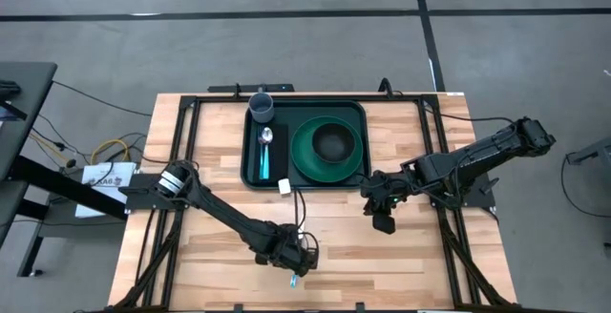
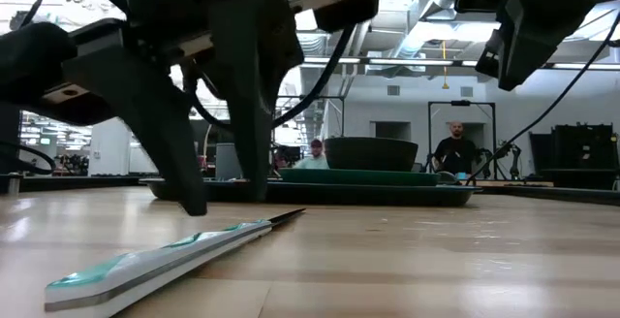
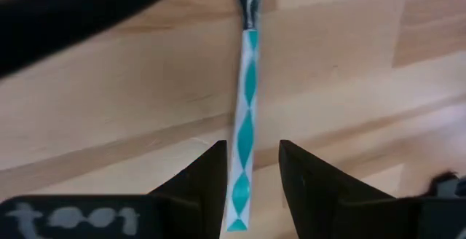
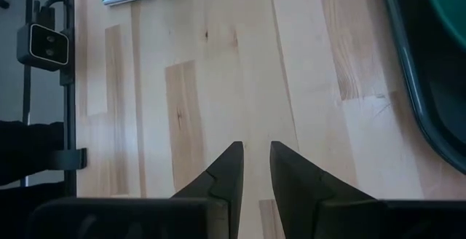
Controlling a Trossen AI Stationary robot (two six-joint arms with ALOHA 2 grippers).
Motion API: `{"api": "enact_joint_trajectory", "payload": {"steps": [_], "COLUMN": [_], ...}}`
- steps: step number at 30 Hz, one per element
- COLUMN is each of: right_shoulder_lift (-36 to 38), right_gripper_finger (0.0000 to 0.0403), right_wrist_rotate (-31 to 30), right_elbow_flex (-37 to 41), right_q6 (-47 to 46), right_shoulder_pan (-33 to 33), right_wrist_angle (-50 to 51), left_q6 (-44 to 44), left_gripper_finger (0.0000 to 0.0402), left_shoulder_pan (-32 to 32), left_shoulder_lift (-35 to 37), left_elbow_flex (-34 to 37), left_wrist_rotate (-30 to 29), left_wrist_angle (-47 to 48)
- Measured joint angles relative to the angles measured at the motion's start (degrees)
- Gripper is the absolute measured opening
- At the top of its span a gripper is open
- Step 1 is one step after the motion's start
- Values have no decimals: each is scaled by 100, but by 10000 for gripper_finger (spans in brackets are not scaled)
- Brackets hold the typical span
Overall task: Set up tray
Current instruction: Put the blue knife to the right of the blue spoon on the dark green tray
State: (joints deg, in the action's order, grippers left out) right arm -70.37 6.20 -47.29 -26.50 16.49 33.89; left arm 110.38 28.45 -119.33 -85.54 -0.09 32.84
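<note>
A knife with a white and teal handle (image 3: 246, 122) lies flat on the wooden table near its front edge (image 2: 174, 255). My left gripper (image 3: 251, 151) is low over it and open, one finger on each side of the handle; whether they touch it I cannot tell. The dark green tray (image 1: 242, 151) sits at the table's far middle and holds a grey cup (image 1: 261, 108), a teal-handled spoon (image 1: 266, 146) on a black napkin (image 1: 278, 160), and a round green plate (image 1: 329, 148). My right gripper (image 1: 382, 219) hovers open and holds nothing, just off the tray's near right corner.
A small white object (image 1: 284, 187) lies at the tray's near rim. Bare wood spreads between the tray and the front edge. Black frame rails run along the table's left and right sides. People stand in the room behind the table (image 2: 455, 148).
</note>
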Motion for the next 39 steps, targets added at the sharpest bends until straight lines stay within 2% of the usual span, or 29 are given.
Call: {"api": "enact_joint_trajectory", "payload": {"steps": [9,15,21,29,32,39], "right_shoulder_lift": [0,0,0,0,0,0], "right_gripper_finger": [64,64,64,64,64,64], "right_wrist_rotate": [0,0,-2,-2,-2,-2], "right_elbow_flex": [0,0,0,0,0,0], "right_q6": [2,9,9,9,9,9], "right_shoulder_pan": [0,0,0,-1,-1,0], "right_wrist_angle": [0,0,-9,-5,-4,-6], "left_q6": [-256,-527,-784,-849,-932,-1067], "left_gripper_finger": [112,112,112,110,94,26], "left_shoulder_pan": [-84,-143,-178,-186,-229,-248], "left_shoulder_lift": [4,-65,-541,-724,-730,-732], "left_elbow_flex": [-7,-7,-98,-678,-720,-715], "left_wrist_rotate": [-81,-22,546,326,327,251], "left_wrist_angle": [244,25,-596,430,497,553]}}
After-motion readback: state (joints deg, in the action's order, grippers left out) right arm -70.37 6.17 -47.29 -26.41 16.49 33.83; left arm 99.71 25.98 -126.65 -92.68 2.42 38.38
